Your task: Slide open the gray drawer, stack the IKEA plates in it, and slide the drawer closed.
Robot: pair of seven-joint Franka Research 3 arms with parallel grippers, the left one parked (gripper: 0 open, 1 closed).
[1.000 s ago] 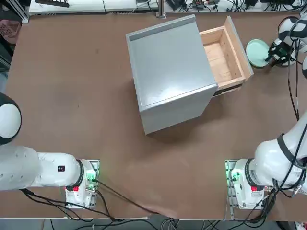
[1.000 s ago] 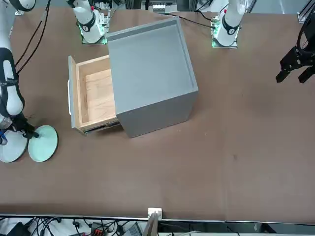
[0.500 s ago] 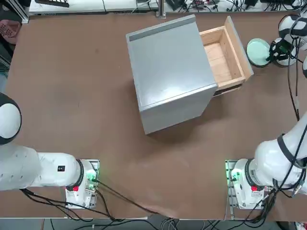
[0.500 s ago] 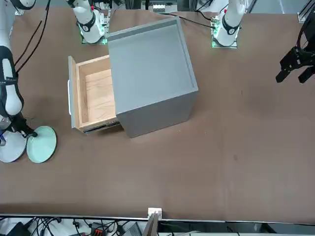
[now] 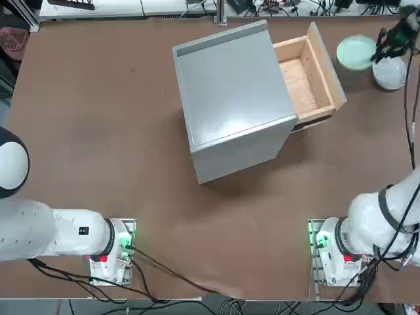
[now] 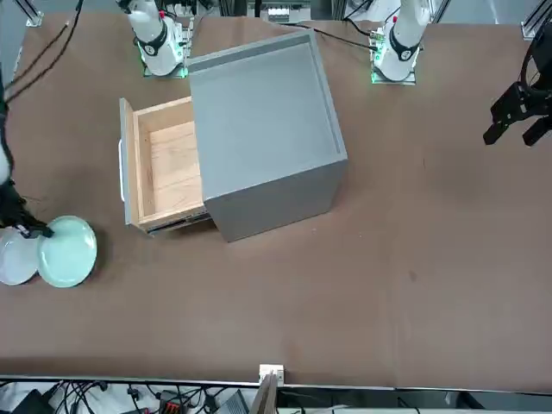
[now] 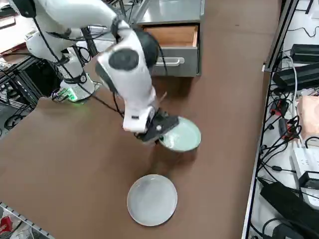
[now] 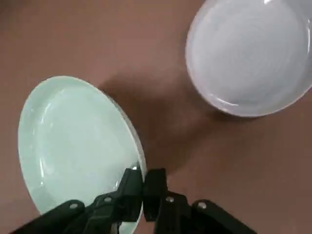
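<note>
The gray drawer [image 5: 305, 75] stands slid out of the gray cabinet [image 5: 230, 98], its wooden tray empty. My right gripper [image 5: 379, 54] is shut on the rim of the mint green plate [image 5: 356, 52], which hangs a little above the table beside the drawer's front panel. The wrist view shows the fingertips [image 8: 143, 178] pinching the green plate's [image 8: 73, 141] edge, with its shadow on the table below. The white-gray plate [image 5: 390, 72] lies flat on the table just beside it. From the side, the gripper [image 7: 162, 130] holds the green plate [image 7: 182, 135] between the drawer [image 7: 174, 47] and the white plate [image 7: 152, 199].
The table's edge runs close beyond the plates, with cables and power strips [image 7: 299, 164] past it. The drawer's metal handle [image 7: 169, 61] faces the plates. Open brown tabletop [image 5: 98, 118] spreads to the cabinet's other side.
The gripper closed on the green plate's rim and raised it off the table. The plate has shifted slightly away from the white plate.
</note>
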